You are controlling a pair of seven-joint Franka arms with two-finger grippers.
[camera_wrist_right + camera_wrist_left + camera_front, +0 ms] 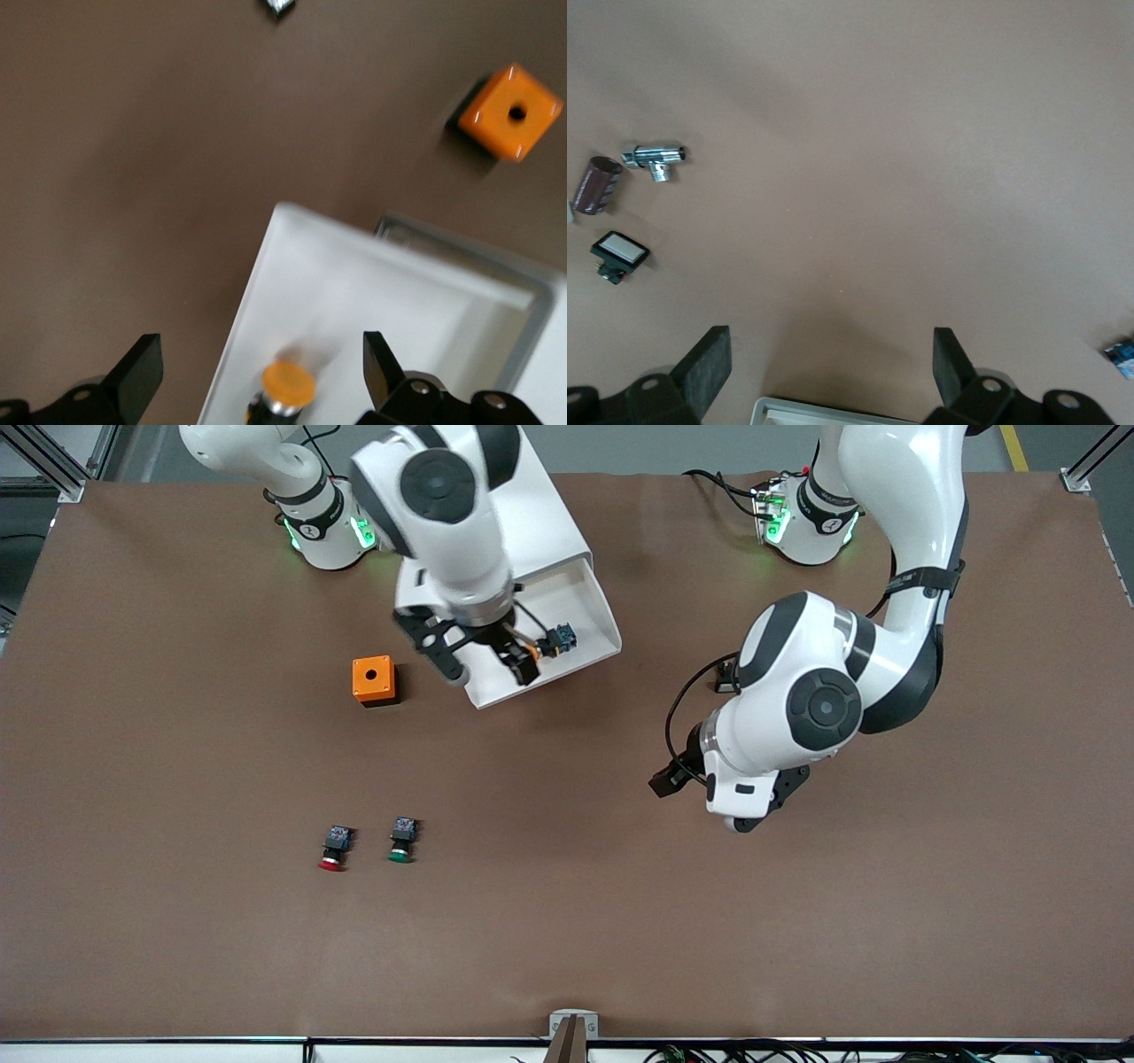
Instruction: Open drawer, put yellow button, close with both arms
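1. The drawer (567, 633) is pulled out of the white cabinet (540, 522) and stands open, its front end toward the front camera. The yellow button (545, 644) lies inside it on the white floor, close to the drawer's wall on the left arm's side, its cap showing plainly in the right wrist view (288, 384).

2. The right hand (487, 660) hovers over the open drawer with its fingers spread and nothing between them. The button sits under it, apart from both fingers, so I judge it released (the drop-off looks done).

3. The left hand (700, 779) hangs over bare table (797, 921) toward the left arm's end, well apart from the drawer. Its fingers (700, 372) are spread wide and empty, and a pale drawer edge (833, 412) shows just below them in its wrist view.

4. So the step in hand, as I read it, is the turn from placing to closing: 2 of the 3 parts look finished, and only the closing is left.

5. The next move calls for both hands to come to the drawer's front and push it squarely into the cabinet. An uneven push could skew the tray.

6. Nearby things stay out of it: the orange box (373, 680) beside the drawer, and the red button (334, 848) and green button (402, 840) nearer the front camera.
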